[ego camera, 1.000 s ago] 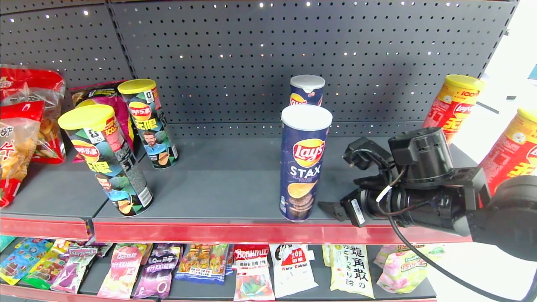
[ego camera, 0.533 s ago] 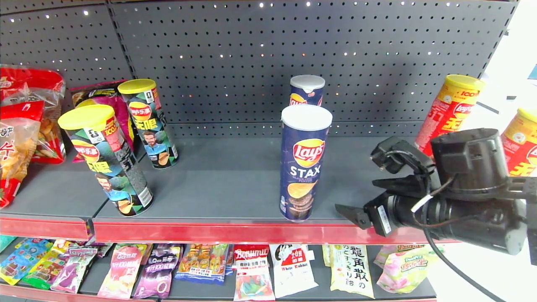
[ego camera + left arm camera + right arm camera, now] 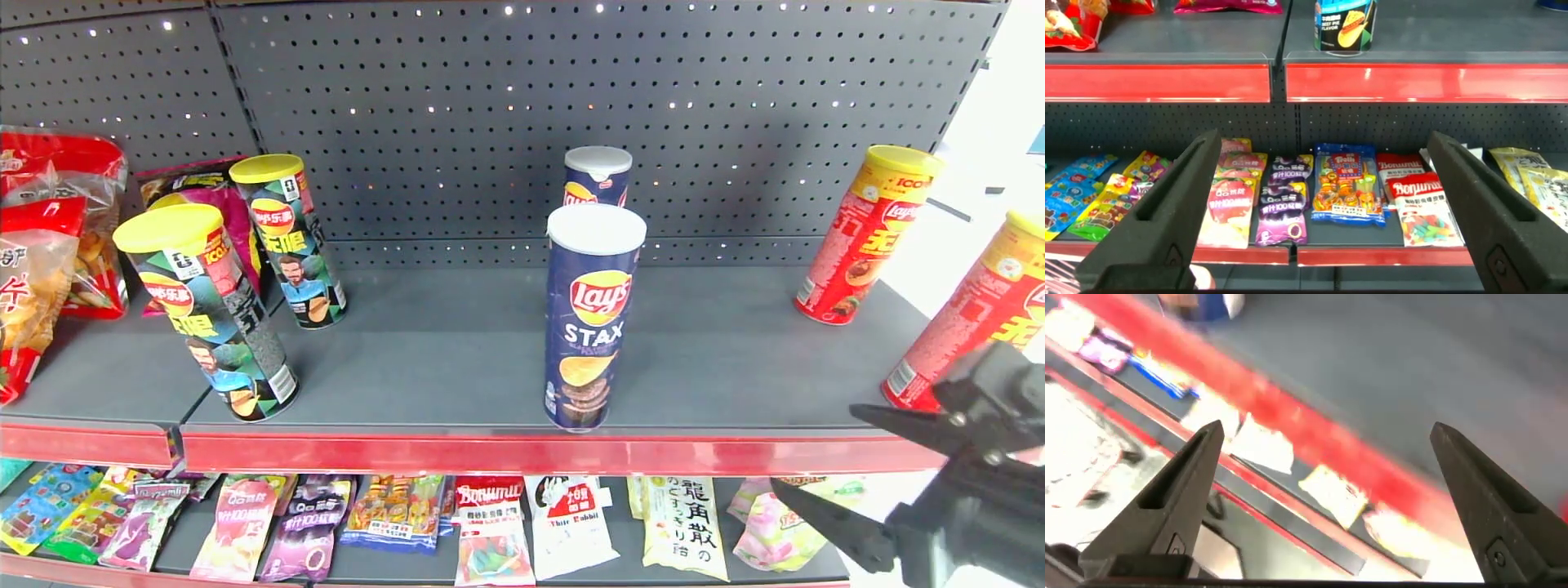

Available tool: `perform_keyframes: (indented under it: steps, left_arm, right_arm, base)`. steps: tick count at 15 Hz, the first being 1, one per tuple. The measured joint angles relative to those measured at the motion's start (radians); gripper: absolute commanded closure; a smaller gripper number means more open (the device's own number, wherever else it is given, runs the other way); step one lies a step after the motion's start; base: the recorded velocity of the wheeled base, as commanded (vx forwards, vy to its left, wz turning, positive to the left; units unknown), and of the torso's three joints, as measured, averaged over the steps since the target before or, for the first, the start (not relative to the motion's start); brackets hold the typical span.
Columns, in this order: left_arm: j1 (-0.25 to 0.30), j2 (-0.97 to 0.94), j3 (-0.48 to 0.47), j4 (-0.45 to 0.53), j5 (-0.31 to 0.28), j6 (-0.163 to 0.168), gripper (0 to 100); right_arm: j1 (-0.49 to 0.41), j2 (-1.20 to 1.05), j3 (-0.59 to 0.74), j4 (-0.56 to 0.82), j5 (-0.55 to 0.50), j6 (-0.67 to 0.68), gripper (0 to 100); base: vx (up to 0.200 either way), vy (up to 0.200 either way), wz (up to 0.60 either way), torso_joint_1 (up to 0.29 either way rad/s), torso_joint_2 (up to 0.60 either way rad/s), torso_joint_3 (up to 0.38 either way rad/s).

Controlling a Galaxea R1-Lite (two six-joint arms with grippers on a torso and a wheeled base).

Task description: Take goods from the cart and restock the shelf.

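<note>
Two blue chip cans (image 3: 590, 327), two red cans (image 3: 865, 237), two yellow-lidded dark cans (image 3: 212, 318)

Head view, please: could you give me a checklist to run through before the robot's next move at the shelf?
1. Right gripper open and empty: ok.
2. Left gripper open and empty: ok.
3. Right gripper apart from the front blue can: ok.
4. Front blue can upright on the shelf: ok.
5. Bare shelf space between the front blue can and the far red can: ok.
6. Near red can base fully on the shelf: cannot tell, the right gripper hides part of it.
</note>
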Motion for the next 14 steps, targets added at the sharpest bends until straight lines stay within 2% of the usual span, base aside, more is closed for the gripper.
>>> perform_keyframes:
  steps: [2, 3, 7, 10, 12, 14]
  left_arm:
    - [0.0, 0.0, 0.0, 0.0, 0.0, 0.0, 0]
    - [0.0, 0.0, 0.0, 0.0, 0.0, 0.0, 0]
    - [0.0, 0.0, 0.0, 0.0, 0.0, 0.0, 0]
    - [0.0, 0.0, 0.0, 0.0, 0.0, 0.0, 0]
    - [0.0, 0.0, 0.0, 0.0, 0.0, 0.0, 0]
    - [0.0, 0.0, 0.0, 0.0, 0.0, 0.0, 0]
  right_arm:
    - [-0.01, -0.155, 0.107, 0.02, -0.016, -0.015, 0]
    - [-0.043, -0.224, 0.146, 0.03, 0.001, -0.028, 0]
    - [-0.381, -0.519, 0.271, 0.12, 0.22, -0.053, 0]
    - [-0.605, -0.742, 0.349, 0.201, 0.307, -0.027, 0]
    - [-0.668, -0.859, 0.377, 0.22, 0.322, 0.045, 0]
    - [-0.686, -0.964, 0.388, 0.223, 0.32, 0.114, 0]
  base:
    - [0.0, 0.0, 0.0, 0.0, 0.0, 0.0]
    - [0.0, 0.0, 0.0, 0.0, 0.0, 0.0]
    - [0.0, 0.0, 0.0, 0.0, 0.0, 0.0]
    - [0.0, 0.0, 0.0, 0.0, 0.0, 0.0]
    - [0.0, 0.0, 0.0, 0.0, 0.0, 0.0]
    - [0.0, 0.0, 0.0, 0.0, 0.0, 0.0]
